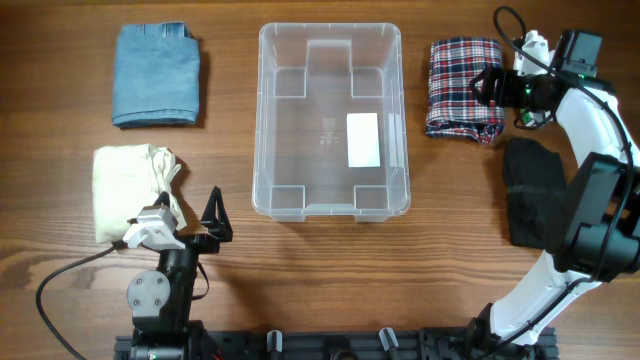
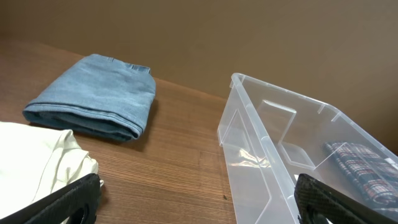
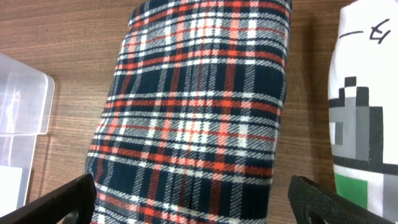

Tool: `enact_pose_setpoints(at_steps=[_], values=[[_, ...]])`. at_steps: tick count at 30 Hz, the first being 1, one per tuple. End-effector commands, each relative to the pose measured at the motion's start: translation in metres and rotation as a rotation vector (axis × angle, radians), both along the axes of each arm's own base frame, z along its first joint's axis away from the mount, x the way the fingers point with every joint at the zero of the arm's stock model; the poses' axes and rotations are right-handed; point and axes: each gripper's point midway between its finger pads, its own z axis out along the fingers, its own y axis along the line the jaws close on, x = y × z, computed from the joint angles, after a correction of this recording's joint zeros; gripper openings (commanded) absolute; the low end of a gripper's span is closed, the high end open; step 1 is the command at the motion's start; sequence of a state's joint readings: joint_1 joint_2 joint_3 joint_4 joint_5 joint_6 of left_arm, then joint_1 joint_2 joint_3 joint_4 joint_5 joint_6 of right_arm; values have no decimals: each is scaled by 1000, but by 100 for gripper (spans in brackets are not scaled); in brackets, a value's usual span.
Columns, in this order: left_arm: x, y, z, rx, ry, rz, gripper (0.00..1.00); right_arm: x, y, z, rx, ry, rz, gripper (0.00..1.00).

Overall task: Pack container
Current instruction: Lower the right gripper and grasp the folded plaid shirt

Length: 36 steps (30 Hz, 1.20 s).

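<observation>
the container (image 1: 300,140) sits empty mid-counter (image 1: 230,270), white label showing on its base, and nothing looks packed yet. just right of the container, the right tool (image 3: 189,193) hangs over the folded plaid cloth (image 1: 463,88), fingers spread wide with nothing between them. left of the container and nearer the robot, the left tool (image 2: 198,186) is spread wide too, empty, just beside the cream cloth (image 1: 130,190).

here's the danger: if the right tool bites only the top fold of the plaid, the bundle likely opens on the lift and trails a flap. a trailing flap could snag the container's rounded rim, and a light clear bin like this would probably slide or tip rather than resist. crossing too low would do the same.

around it: a folded denim piece (image 1: 155,75) lies left of the container at its far end. a black cloth (image 1: 535,190) lies right of it, nearer the robot and partly under the right arm, where a sweep might drag it. the cream cloth shows loose cords on its container side, a likely catch for the left tool. between plaid and container, only the rim stands in the way.
</observation>
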<state>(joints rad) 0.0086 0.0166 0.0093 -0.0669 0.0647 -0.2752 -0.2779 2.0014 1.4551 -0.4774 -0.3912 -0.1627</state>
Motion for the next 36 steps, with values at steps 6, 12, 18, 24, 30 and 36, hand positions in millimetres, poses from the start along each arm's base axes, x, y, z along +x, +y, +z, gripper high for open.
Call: enact_pose_setpoints(at_steps=[6,12,18,24,30,36], values=[[0,3,-3,6,9,13,100,-2,-2,-36,-24,65,6,100],[0,3,-3,6,9,13,100,0,-4,-43,-30,66,2,100],[0,3,-3,6,9,13,100,3,-4,-53,-25,68,4,100],[0,3,-3,6,9,13,100,5,6,-65,35,68,33,100],[0,3,-3,6,9,13,100,5,16,-63,88,56,59,100],[0,3,-3,6,9,13,100,1,18,-82,106,96,55,100]])
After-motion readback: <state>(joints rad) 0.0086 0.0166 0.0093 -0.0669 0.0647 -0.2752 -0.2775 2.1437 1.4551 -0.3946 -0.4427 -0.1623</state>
